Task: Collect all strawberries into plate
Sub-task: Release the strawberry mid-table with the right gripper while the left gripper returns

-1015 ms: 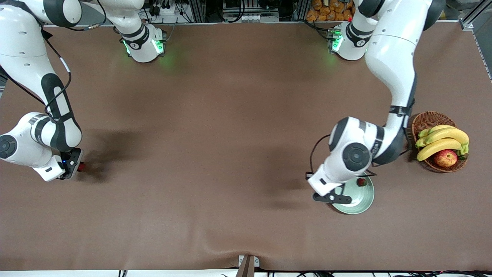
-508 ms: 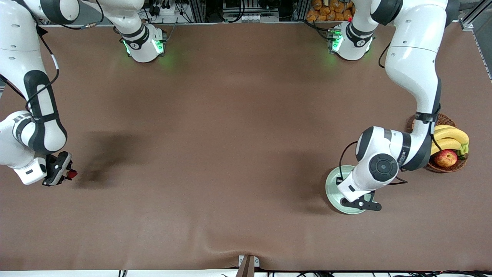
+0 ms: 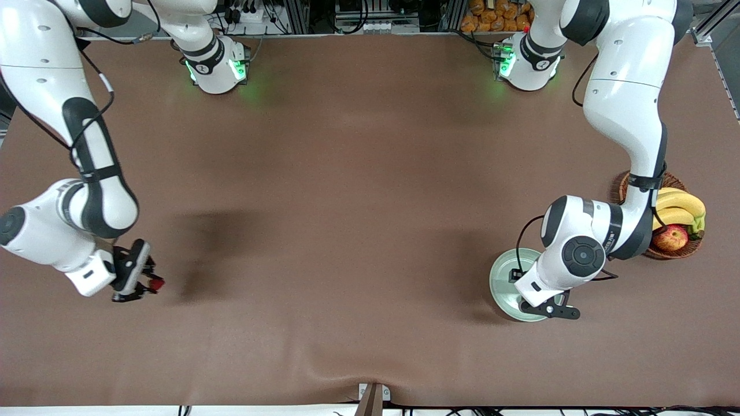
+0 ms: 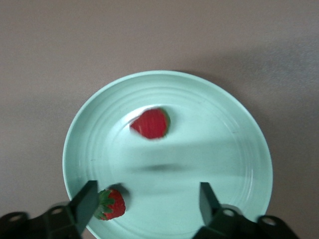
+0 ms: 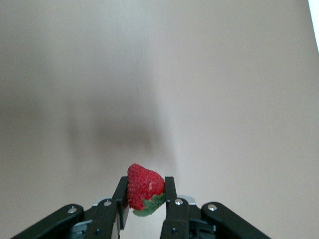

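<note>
My right gripper is shut on a small red strawberry with a green top and holds it above the table at the right arm's end. In the right wrist view the strawberry sits between the two fingers of the right gripper. The pale mint-green plate lies near the left arm's end, partly under the left arm. My left gripper is over the plate. In the left wrist view the left gripper is open and empty over the plate, which holds two strawberries, one near the middle and one beside one finger.
A brown wicker basket with bananas and a red-yellow apple stands beside the plate, toward the left arm's end. The brown table runs wide between the two arms.
My right gripper has moved with the strawberry toward the left arm's end and nearer the front camera. My left arm has shifted across the plate toward the basket and now hides the berries there.
</note>
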Motion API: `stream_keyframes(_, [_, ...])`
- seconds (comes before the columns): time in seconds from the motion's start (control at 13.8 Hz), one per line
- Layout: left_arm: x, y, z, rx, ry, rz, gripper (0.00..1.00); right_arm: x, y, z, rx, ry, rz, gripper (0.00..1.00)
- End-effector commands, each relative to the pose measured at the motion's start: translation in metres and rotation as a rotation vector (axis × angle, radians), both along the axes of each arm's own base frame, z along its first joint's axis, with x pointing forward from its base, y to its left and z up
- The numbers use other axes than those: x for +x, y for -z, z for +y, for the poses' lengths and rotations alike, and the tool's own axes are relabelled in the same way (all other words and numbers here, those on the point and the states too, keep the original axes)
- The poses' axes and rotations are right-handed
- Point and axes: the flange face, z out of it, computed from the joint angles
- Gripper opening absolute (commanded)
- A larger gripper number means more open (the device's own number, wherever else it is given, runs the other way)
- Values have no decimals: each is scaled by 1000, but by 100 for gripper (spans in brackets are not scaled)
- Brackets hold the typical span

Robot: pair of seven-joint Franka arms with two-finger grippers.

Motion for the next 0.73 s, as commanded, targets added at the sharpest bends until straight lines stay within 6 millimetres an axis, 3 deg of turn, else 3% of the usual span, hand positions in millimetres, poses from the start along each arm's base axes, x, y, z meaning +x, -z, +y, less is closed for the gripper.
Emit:
stream_keyframes(0.0, [-4,-20,-5,-6,-1,-12,100,-2,6,98,35,32,32,0])
stream_keyframes(0.22, [-5,-32,-7,-14,-3,-21,100,-20,3,217,73,106,42,0])
stream_keyframes(0.36, [-9,-44,-17,-32,-12,-20,100,-39,10,284,98,166,32,0])
stream_keyframes(0.65, [-20,-57,-40,-58,-19,-20,100,-72,42,366,145,253,-1,0])
